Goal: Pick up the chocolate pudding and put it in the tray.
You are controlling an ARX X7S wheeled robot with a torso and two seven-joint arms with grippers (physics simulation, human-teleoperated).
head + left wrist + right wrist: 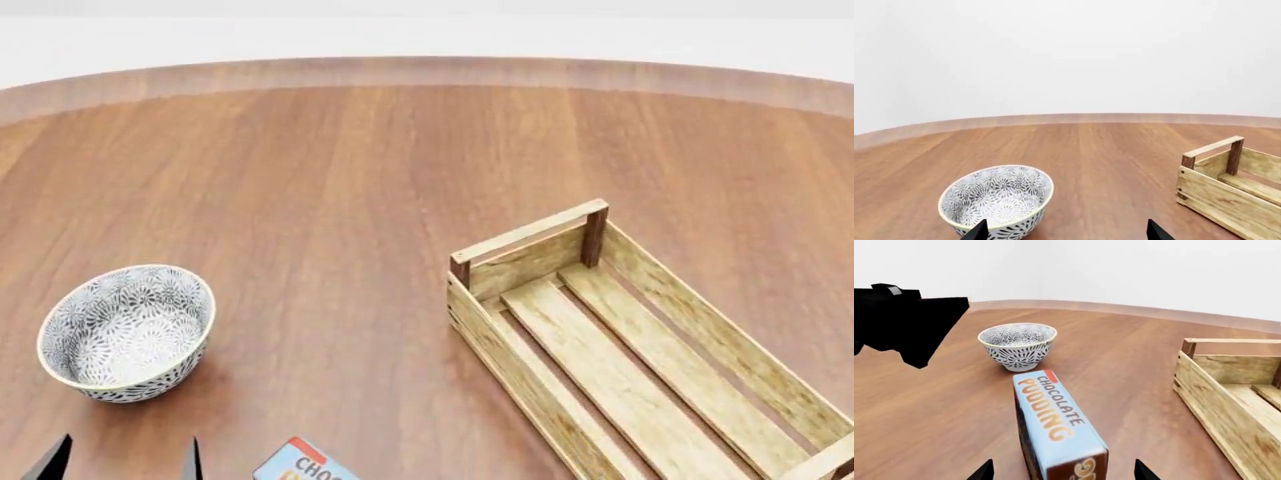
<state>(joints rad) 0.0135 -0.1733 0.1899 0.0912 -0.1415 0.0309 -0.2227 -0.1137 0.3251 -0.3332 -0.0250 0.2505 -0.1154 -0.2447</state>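
The chocolate pudding (1057, 427) stands on its narrow edge on the desk (347, 180), light-blue lettered face up, between the grey-patterned bowl (1018, 345) and the tray (1227, 400) and touching neither. In the head view only its corner (304, 462) shows, at the near edge of the desk.

The right end effector (1063, 471) is spread wide and grasps nothing; its two fingertips flank the near end of the carton without touching it.

The main risk, as I judge it, is tipping: the carton is tall and thin on that edge, so a fingertip meeting one broad brown face first would push it flat before the other closes. A grip taken only at the very end could also let it swing or slip during the lift. On the way over, the tray's raised handle bar and wall could catch a carton carried low.

Its long axis runs away from the right wrist camera toward the bowl, roughly along the line of approach.

The left end effector (1066, 231) is also open and empty, near the bowl, away from the pudding.
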